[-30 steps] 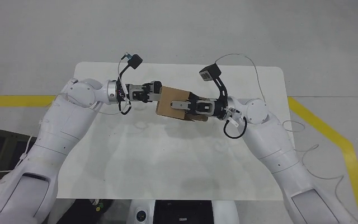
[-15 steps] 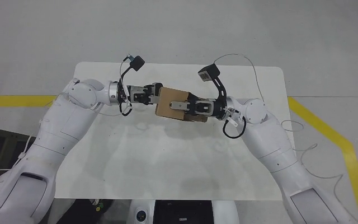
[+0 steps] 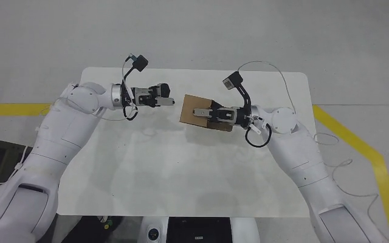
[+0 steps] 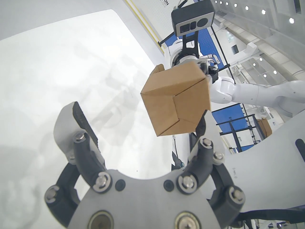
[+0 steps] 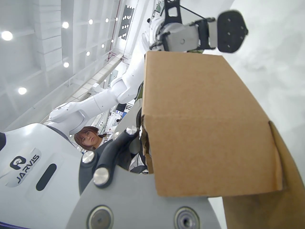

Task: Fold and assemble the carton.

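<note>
A brown cardboard carton (image 3: 196, 108), partly folded into a box shape, hangs high above the white table (image 3: 182, 176) near its back middle. My right gripper (image 3: 202, 113) is shut on the carton's side, one finger lying across its top face. In the right wrist view the carton (image 5: 202, 125) is close up and hides the fingertips. My left gripper (image 3: 169, 102) is open and empty, a short gap to the left of the carton. In the left wrist view its fingers (image 4: 79, 117) stand wide apart, with the carton's (image 4: 176, 101) closed end flaps facing them.
Both arms hover over the back half of the table. The table's far edge (image 3: 194, 71) runs just behind them. A thin cable (image 3: 276, 76) loops up from the right arm. Yellow floor tape (image 3: 21, 109) lies on both sides of the table.
My left gripper has pulled back leftward off the carton's end and now stands apart from it. The right gripper has carried the carton slightly to the right.
</note>
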